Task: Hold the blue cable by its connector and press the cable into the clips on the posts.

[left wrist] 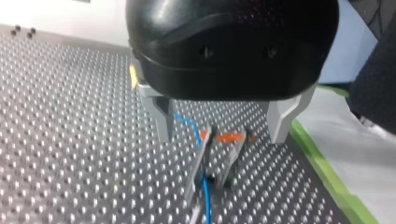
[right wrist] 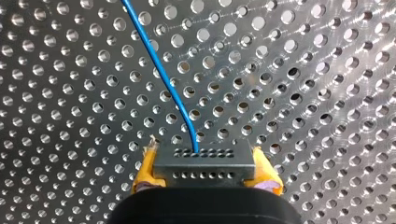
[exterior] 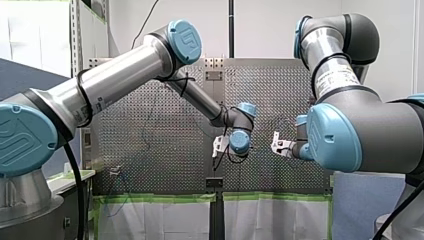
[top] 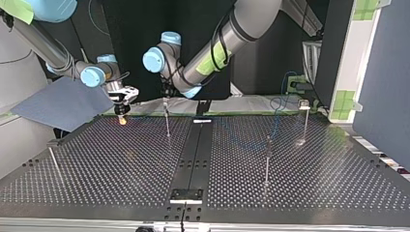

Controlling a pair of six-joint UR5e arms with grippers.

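– Checking the right tool (right wrist: 205,173) first: what does it hold?
– Its yellow pads (right wrist: 145,171) are clamped on either end of the dark connector (right wrist: 205,162). The blue cable (right wrist: 173,88) leaves one of the connector's holes and runs off over the perforated desk (right wrist: 317,70).
– Where does that sit relative to the post (top: 167,123)?
– In the top view the right tool is near the post, at its left, by the desk's far edge.
– Left tool (left wrist: 222,128)?
– Directly above that same post. Its two metal fingers (left wrist: 163,123) stand wide apart, one on each side of the post, gripping nothing.
– Cable at the post?
– In the left wrist view it comes in beside one finger, meets the forked, orange-tipped clip (left wrist: 224,140) at the post's head and goes on past it. Whether it is seated in the clip, I cannot tell.
– Anything else noted?
– Other posts (top: 267,162) stand well apart from this one, toward the top view's right and left. Green tape (left wrist: 327,168) edges the desk beyond the post.
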